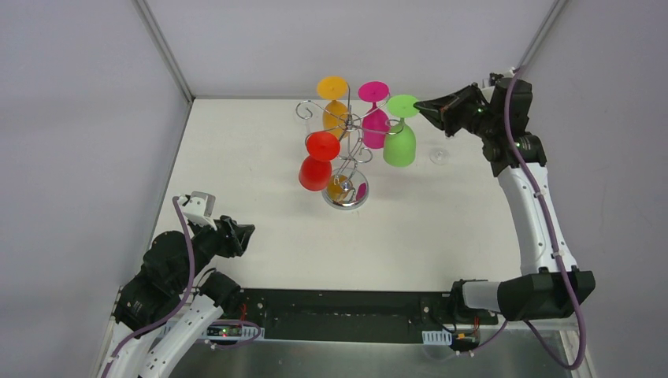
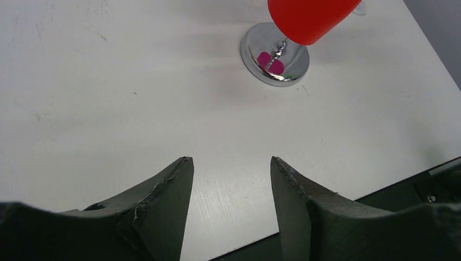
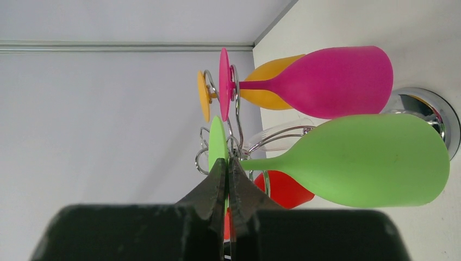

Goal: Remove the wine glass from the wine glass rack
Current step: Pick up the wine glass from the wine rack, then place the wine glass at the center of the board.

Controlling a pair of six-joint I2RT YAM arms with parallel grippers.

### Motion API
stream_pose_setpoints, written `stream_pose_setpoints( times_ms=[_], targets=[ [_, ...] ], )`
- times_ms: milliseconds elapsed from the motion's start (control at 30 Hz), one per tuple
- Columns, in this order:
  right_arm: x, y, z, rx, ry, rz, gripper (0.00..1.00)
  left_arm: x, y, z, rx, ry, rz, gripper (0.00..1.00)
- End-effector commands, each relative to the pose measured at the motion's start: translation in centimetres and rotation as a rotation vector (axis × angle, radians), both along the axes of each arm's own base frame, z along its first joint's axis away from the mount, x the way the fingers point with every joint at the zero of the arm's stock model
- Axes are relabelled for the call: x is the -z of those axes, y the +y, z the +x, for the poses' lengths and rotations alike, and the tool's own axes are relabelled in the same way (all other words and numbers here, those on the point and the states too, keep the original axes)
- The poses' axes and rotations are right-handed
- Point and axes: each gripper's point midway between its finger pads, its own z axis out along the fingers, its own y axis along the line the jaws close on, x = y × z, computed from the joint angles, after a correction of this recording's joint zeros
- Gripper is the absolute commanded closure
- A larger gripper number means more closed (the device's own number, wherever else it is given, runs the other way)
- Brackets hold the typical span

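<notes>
Both arms read two-tone on my feeds: white link shells and black joint housings. The left arm (image 1: 165, 276) carries a purple cable (image 1: 190, 252) behind the left jaws, plus a small pale-grey box (image 1: 201, 203) just back of them. The right arm (image 1: 534, 213) has a long white link, a chunky black elbow block (image 1: 547, 293) and its own purple lead (image 1: 509, 106) behind the right jaws. The left fingers (image 2: 163, 206) are dark grey wedges with nicked, scuffed inner edges. The right fingers (image 3: 217, 187) are black, thin and pointed, growing from a broad black block (image 3: 217, 234).
</notes>
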Motion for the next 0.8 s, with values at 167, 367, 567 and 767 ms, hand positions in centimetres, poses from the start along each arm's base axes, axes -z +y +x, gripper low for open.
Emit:
stream_pose_setpoints(
  times_ms=[167,367,567,767],
  targets=[
    [-2.1,-2.3,-3.4,0.027,-0.087,-0.001,1.00,0.0,-0.3,0.1,0.005,0.017,-0.006,0.44],
    [-2.1,-3.0,-5.6,0.033,-0.107,-0.026,1.00,-0.3,-0.1,0.1,-0.010,0.005,-0.019,0.34],
    [-1.0,-2.8,-8.5,-0.009,-0.120,-0.074,1.00,-0.7,-0.6,0.0,0.006,0.028,-0.041,0.28],
    [0.7,-2.6,-11.7,-0.074,-0.136,-0.145,1.00,-2.0,-2.4,-0.9,0.068,0.084,-0.148,0.20]
  ],
)
